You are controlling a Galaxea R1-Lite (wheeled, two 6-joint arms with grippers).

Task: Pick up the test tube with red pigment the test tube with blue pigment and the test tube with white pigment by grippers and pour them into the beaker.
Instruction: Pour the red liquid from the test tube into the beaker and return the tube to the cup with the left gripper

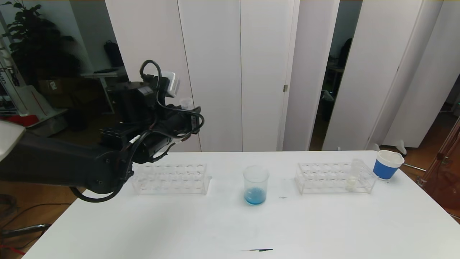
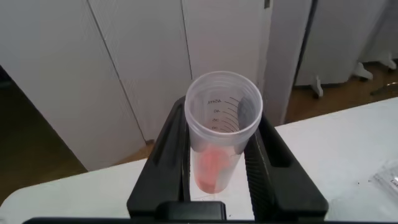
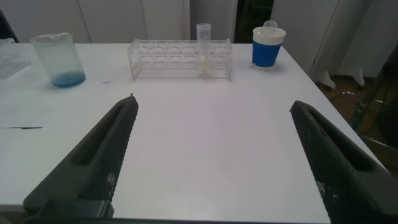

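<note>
High above the table's left end, my left gripper point(image 1: 187, 110) is shut on the test tube with red pigment point(image 2: 219, 146). It is a clear tube with orange-red liquid at its bottom, and its rim point(image 1: 185, 102) sticks out past the fingers. The beaker point(image 1: 256, 185) stands mid-table with blue liquid in its bottom. The test tube with white pigment point(image 1: 353, 175) stands upright in the right rack point(image 1: 325, 178). The test tube with blue pigment is in the paper cup. My right gripper point(image 3: 212, 103) hovers open over bare table near the front, with nothing between its fingers.
An empty clear rack point(image 1: 170, 178) sits under the left arm. A blue-banded white paper cup point(image 1: 387, 164) stands at the back right corner. A thin dark mark point(image 1: 260, 249) lies near the table's front edge. White partition panels stand behind the table.
</note>
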